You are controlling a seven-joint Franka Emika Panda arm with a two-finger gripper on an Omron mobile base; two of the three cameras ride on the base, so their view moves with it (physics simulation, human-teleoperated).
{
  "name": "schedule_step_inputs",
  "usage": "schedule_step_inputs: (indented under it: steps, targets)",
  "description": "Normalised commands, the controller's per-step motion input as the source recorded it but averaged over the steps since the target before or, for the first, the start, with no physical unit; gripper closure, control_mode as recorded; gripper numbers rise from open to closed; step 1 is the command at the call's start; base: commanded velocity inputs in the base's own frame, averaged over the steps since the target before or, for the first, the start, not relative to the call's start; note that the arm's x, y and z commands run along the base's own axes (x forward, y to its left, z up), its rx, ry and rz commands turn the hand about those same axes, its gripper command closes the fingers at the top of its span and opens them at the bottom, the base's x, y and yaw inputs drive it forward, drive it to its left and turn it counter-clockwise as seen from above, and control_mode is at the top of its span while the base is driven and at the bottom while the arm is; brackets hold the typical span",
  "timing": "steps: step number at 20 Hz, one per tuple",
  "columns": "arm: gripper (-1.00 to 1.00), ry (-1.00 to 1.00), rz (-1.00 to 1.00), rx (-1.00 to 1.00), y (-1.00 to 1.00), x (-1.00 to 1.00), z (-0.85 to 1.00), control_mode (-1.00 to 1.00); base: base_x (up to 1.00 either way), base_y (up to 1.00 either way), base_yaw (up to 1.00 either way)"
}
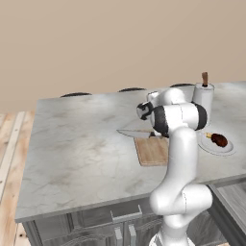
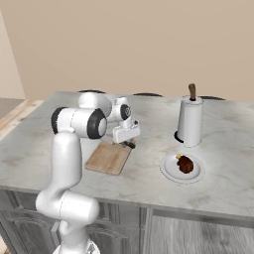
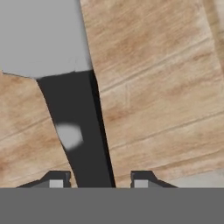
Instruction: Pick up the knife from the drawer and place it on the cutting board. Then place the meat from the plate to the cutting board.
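Lying on the cutting board [image 1: 153, 150] at its far edge, the knife [image 1: 134, 134], blade jutting left over the marble counter [image 1: 72, 144], black handle between the gripper [image 3: 100, 178] fingertips, jaws parted with a gap on each side. Further right, the meat [image 2: 185, 163] on the plate [image 2: 168, 171], beside a white cylinder [image 2: 190, 121]. No legible writing anywhere.

I see the marble counter [image 1: 72, 144] carrying the cutting board [image 1: 151, 151], the plate [image 1: 229, 149] and a white cylinder [image 1: 203, 98].
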Motion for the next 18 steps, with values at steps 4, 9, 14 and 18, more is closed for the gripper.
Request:
schedule_step_inputs:
  steps: [4, 9, 14, 18]
  targets:
    - [-1.00, 0.00, 0.00, 0.00, 0.00, -0.11, 0.00, -1.00, 0.00, 0.00, 0.00]
    - [-1.00, -0.01, 0.00, 0.00, 0.00, -0.07, 0.08, -1.00, 0.00, 0.00, 0.00]
    - [-1.00, -0.08, 0.00, 0.00, 0.00, -0.12, 0.21, -1.00, 0.00, 0.00, 0.00]
    - [-1.00, -0.14, 0.00, 0.00, -0.02, -0.14, 0.31, -1.00, 0.00, 0.00, 0.00]
